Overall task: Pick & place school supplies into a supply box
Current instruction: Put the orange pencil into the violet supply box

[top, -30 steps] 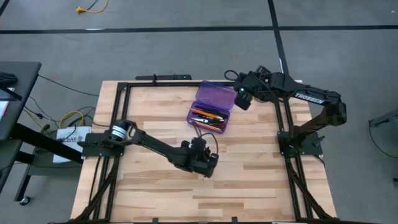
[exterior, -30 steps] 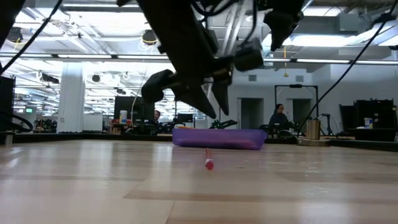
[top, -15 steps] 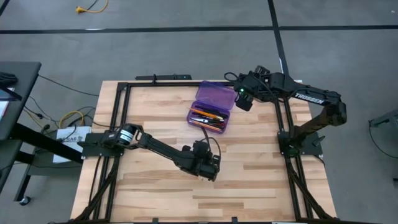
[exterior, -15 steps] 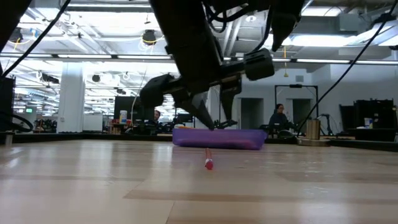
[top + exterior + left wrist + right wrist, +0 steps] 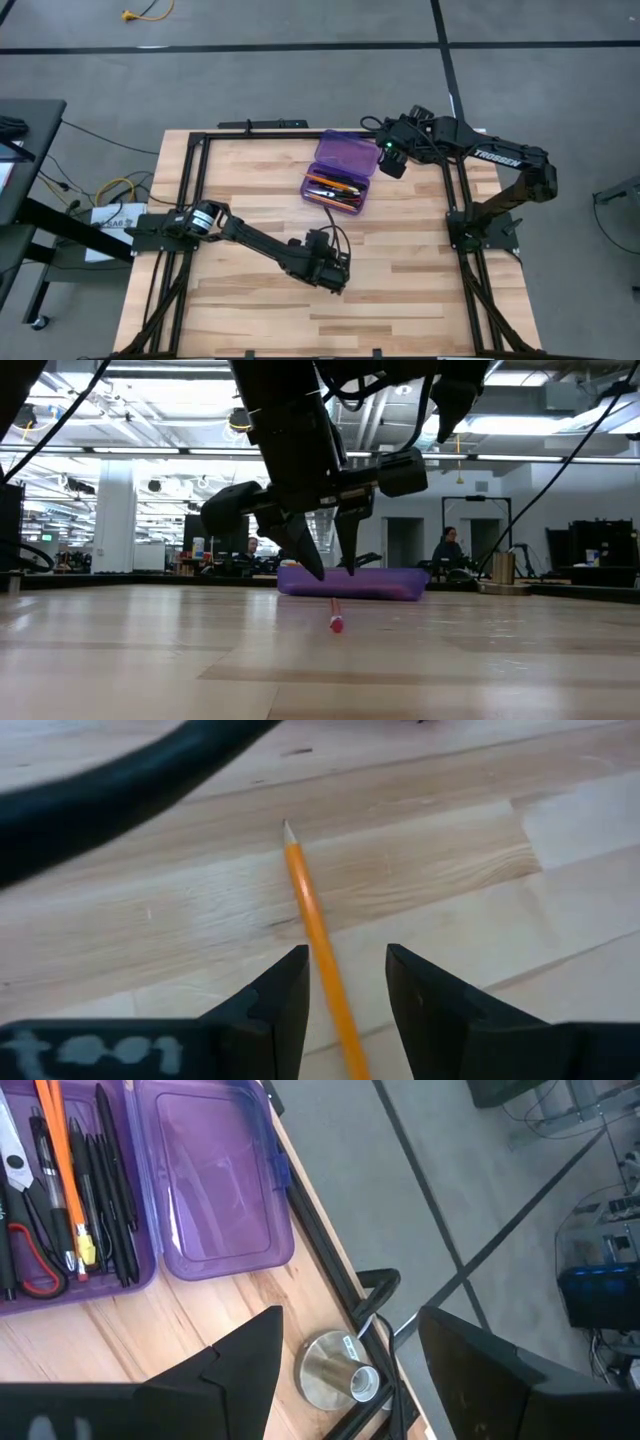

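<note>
Left tool (image 5: 345,985) is spread partway, fingers straddling a thin orange wooden pencil (image 5: 318,940) lying flat on the light wooden counter (image 5: 420,260); nothing is pinched, contact cannot be told. Compared with a second ago, it is seen lowered closer over the pencil. Right tool (image 5: 345,1370) is held spread wide, empty, near the open translucent purple plastic pencil case (image 5: 341,172), already loaded with pens, pencils and red-handled scissors (image 5: 30,1265).
</note>
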`<state>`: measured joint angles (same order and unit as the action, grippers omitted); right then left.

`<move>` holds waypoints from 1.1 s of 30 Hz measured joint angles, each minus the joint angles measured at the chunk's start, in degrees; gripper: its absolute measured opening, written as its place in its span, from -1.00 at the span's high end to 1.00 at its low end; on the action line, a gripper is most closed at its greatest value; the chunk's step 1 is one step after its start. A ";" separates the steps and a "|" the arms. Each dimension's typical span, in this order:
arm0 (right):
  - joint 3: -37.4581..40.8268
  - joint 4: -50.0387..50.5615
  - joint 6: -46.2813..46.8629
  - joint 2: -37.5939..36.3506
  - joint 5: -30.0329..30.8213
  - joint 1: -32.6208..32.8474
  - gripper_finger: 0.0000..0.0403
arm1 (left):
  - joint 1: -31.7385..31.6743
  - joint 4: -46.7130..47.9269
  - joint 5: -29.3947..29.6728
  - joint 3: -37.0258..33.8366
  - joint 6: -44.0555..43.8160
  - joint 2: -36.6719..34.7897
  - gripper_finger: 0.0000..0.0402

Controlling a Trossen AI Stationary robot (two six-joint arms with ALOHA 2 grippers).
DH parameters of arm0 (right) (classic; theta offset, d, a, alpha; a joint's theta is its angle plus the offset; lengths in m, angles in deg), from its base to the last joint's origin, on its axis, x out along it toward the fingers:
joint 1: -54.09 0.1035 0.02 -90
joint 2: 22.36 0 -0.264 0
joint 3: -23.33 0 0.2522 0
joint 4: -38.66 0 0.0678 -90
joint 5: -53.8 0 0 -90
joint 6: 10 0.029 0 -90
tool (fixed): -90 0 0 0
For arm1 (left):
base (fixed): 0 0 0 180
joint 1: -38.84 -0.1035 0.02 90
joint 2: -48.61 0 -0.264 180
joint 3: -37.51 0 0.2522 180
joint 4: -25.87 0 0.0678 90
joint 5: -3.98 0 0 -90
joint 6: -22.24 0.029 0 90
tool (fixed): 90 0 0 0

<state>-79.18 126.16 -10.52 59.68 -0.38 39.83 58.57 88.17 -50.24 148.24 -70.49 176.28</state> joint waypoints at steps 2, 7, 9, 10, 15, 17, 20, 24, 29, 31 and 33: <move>0.00 0.00 0.01 0.00 -0.01 0.00 -0.14 | -0.05 0.04 0.00 -0.02 0.00 0.00 0.39; 0.00 0.00 0.02 0.00 -0.01 0.00 -0.14 | -0.40 0.02 -1.58 -0.02 0.27 0.00 0.39; 0.00 0.02 0.30 0.00 -0.01 0.00 -0.14 | -0.49 0.02 -1.54 -0.04 0.31 0.00 0.39; 0.00 0.02 0.45 0.00 -0.03 0.00 -0.14 | -0.57 0.02 -1.48 -0.04 0.33 0.00 0.39; 0.00 0.04 0.48 0.00 -0.18 0.00 -0.14 | -0.99 -0.04 -1.48 -0.07 0.59 0.18 0.39; 0.00 0.04 0.48 0.00 -0.20 0.00 -0.14 | -1.15 -1.01 -1.38 -0.06 0.66 1.10 0.39; 0.00 0.11 0.48 0.00 -0.25 0.00 -0.14 | -1.43 -1.78 -3.25 -0.15 0.93 2.78 0.39; 0.02 0.15 0.48 0.02 -0.51 -0.02 -0.14 | -1.60 -1.89 -3.01 -0.04 -0.03 4.00 0.39; 0.02 0.13 0.47 0.02 -1.00 -0.02 -0.14 | -1.62 -2.37 -3.21 0.04 -0.01 5.00 0.39; 0.02 0.09 0.46 0.02 -1.04 -0.02 -0.14 | -1.73 -2.41 -4.17 0.00 0.00 5.05 0.40; 0.02 0.07 0.46 0.02 -1.08 -0.02 -0.14 | -1.75 -2.34 -4.61 -0.04 0.01 5.08 0.43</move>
<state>-79.16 126.22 -10.06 59.70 -1.46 39.81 56.82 85.83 -54.84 148.20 -70.48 181.37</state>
